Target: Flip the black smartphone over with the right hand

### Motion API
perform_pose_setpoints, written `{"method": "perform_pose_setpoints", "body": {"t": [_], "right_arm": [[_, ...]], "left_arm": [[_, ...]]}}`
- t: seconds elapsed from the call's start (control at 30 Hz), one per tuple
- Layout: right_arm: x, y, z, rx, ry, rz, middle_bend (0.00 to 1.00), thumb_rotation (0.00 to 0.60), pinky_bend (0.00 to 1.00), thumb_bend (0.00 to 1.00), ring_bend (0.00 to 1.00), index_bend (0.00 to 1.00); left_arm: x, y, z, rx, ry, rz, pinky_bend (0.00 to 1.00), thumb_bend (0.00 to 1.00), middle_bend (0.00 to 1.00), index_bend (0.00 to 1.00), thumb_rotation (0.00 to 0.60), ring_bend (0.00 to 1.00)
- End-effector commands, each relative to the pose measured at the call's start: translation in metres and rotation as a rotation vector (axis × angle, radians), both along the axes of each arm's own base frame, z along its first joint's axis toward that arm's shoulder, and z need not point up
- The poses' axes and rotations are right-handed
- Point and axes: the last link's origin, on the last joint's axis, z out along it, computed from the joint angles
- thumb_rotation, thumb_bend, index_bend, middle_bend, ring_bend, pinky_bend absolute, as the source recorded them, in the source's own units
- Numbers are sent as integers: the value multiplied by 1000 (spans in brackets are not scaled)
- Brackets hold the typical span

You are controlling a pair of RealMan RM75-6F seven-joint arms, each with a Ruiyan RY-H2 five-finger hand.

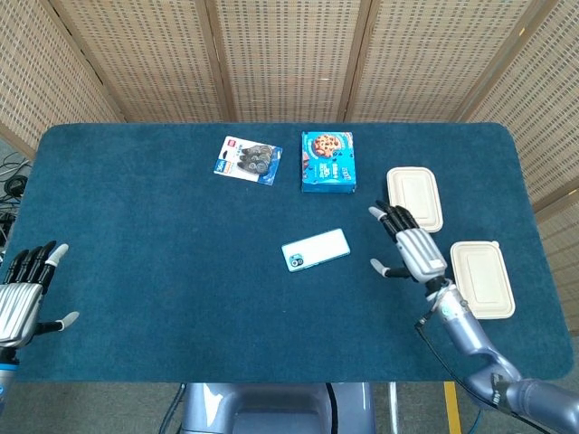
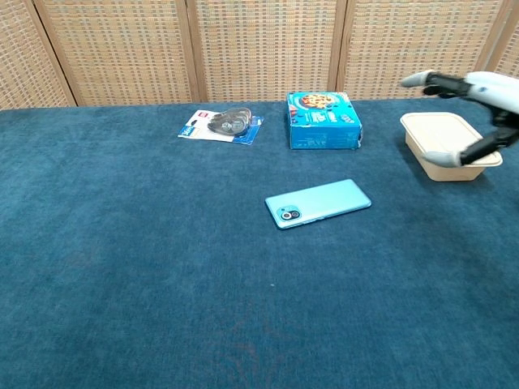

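Observation:
The smartphone (image 1: 315, 250) (image 2: 318, 203) lies flat on the blue table near its middle, light blue back and camera facing up. My right hand (image 1: 409, 248) (image 2: 470, 97) hovers to the right of it, well apart, fingers spread and holding nothing. My left hand (image 1: 23, 294) hovers at the table's near left edge, fingers spread, empty; the chest view does not show it.
A blue cookie box (image 1: 327, 161) (image 2: 322, 120) and a blister pack (image 1: 248, 160) (image 2: 221, 125) lie at the back. Two white lidded containers (image 1: 414, 199) (image 1: 481, 278) sit on the right, close to my right hand. Wicker screens surround the table.

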Motion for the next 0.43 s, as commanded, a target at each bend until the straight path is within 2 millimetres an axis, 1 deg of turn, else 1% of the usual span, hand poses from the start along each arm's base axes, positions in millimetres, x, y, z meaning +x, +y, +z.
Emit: {"method": "perform_pose_setpoints", "body": {"t": [0.03, 0.07, 0.13, 0.17, 0.2, 0.3, 0.33, 0.4, 0.43], "right_arm": [[-27, 42, 21, -68, 133, 5, 0, 600, 0, 263, 0, 0], [-35, 53, 26, -99, 174, -8, 0, 600, 0, 160, 0, 0], [-43, 66, 30, -134, 231, -23, 0, 600, 0, 22, 0, 0], [-49, 76, 31, -153, 274, -33, 0, 600, 0, 0, 0, 0], [-53, 84, 33, -169, 296, -42, 0, 600, 0, 0, 0, 0], [-60, 100, 37, -219, 323, -72, 0, 600, 0, 0, 0, 0], [-63, 108, 38, -247, 333, -92, 0, 600, 0, 0, 0, 0], [-67, 120, 41, -291, 342, -117, 0, 600, 0, 0, 0, 0], [-67, 123, 41, -306, 343, -122, 0, 600, 0, 0, 0, 0]], "left_arm": [[0, 0, 0, 0, 1, -1, 0, 0, 0, 0, 600, 0], [0, 0, 0, 1, 2, -3, 0, 0, 0, 0, 600, 0], [0, -1, 0, 4, 5, -7, 0, 0, 0, 0, 600, 0], [0, -1, 1, 11, 17, -15, 0, 0, 0, 0, 600, 0], [-1, -1, 1, 17, 29, -19, 0, 0, 0, 0, 600, 0], [-1, -1, 0, 25, 53, -25, 0, 0, 0, 0, 600, 0], [-1, -1, -1, 29, 58, -26, 0, 0, 0, 0, 600, 0], [-1, -1, -1, 33, 60, -26, 0, 0, 0, 0, 600, 0], [0, -2, -1, 33, 61, -26, 0, 0, 0, 0, 600, 0]]}}
